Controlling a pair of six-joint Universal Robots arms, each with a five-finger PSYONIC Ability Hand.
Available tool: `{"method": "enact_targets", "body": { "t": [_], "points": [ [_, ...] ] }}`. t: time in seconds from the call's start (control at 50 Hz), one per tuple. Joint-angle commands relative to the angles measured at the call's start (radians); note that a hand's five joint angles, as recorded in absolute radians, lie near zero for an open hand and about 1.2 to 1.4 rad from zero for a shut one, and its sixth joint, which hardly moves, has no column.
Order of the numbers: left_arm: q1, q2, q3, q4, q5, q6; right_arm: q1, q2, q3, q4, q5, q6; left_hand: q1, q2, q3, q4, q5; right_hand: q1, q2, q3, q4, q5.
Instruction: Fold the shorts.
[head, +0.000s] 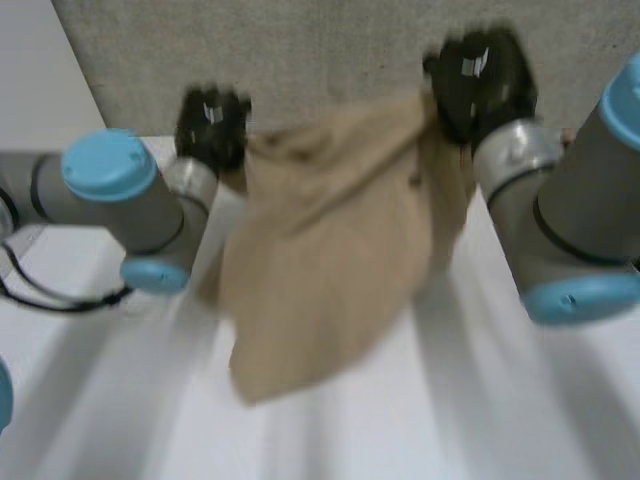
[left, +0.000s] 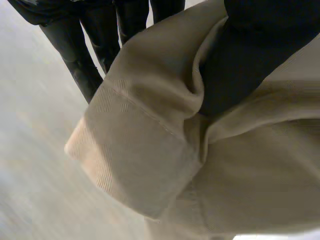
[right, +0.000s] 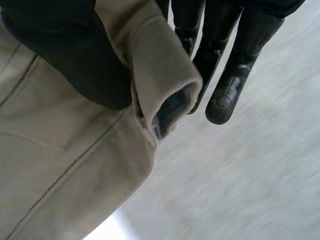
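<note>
I hold the tan shorts (head: 330, 250) above the white table (head: 480, 420), and they hang slack and crumpled between my hands. My left hand (head: 212, 125) pinches one upper corner and my right hand (head: 480, 80) the other. The left wrist view shows my thumb sunk into a ribbed, doubled hem. The right wrist view shows a rolled edge with a dark inside, clamped under my thumb.

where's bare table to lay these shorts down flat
Bare table runs along the near side, below the low end of the shorts, between the left arm and right arm. It is crowded at the far side, where the left hand and right hand pinch the shorts.
</note>
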Motion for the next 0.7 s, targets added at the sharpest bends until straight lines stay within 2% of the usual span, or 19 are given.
{"method": "enact_targets", "body": {
  "t": [0.02, 0.1, 0.18, 0.34, 0.48, 0.58, 0.64, 0.7],
  "points": [
    [-0.03, 0.176, 0.067, 0.207, -0.032, 0.001, 0.006, -0.001, -0.036, -0.462, 0.007, -0.008, 0.259, 0.204, 0.209, 0.206, 0.263, 0.428, 0.221, 0.23, 0.204, 0.232],
    [-0.048, 0.223, -0.004, 0.255, -0.046, -0.007, 0.005, -0.001, -0.022, -0.471, -0.001, -0.009, 0.259, 0.204, 0.209, 0.206, 0.263, 0.428, 0.221, 0.23, 0.204, 0.232],
    [-0.062, 0.265, -0.152, 0.256, -0.041, -0.008, -0.004, -0.003, 0.03, -0.366, -0.007, -0.005, 0.259, 0.204, 0.209, 0.206, 0.263, 0.428, 0.221, 0.23, 0.204, 0.232],
    [-0.077, 0.302, -0.532, 0.258, -0.029, -0.008, -0.044, -0.005, 0.212, -0.045, -0.086, -0.009, 0.259, 0.204, 0.209, 0.206, 0.263, 0.428, 0.221, 0.23, 0.204, 0.232],
    [-0.152, 0.285, -0.764, 0.262, -0.019, -0.01, -0.067, -0.005, 0.323, 0.256, -0.097, -0.026, 0.259, 0.204, 0.209, 0.206, 0.263, 0.428, 0.221, 0.23, 0.204, 0.232],
    [-0.22, 0.302, -0.877, 0.249, -0.021, -0.007, -0.116, -0.014, 0.412, 0.489, -0.106, -0.164, 0.259, 0.204, 0.209, 0.206, 0.263, 0.428, 0.221, 0.23, 0.204, 0.232],
    [-0.244, 0.341, -0.907, 0.229, -0.024, 0.001, -0.132, -0.032, 0.44, 0.548, -0.106, -0.231, 0.259, 0.204, 0.209, 0.206, 0.263, 0.428, 0.221, 0.23, 0.204, 0.232],
    [-0.249, 0.423, -0.937, 0.172, -0.024, -0.01, -0.136, -0.075, 0.467, 0.603, -0.102, -0.278, 0.113, 0.058, 0.063, 0.06, 0.117, 0.421, 0.213, 0.222, 0.196, 0.225]
  ]
}}
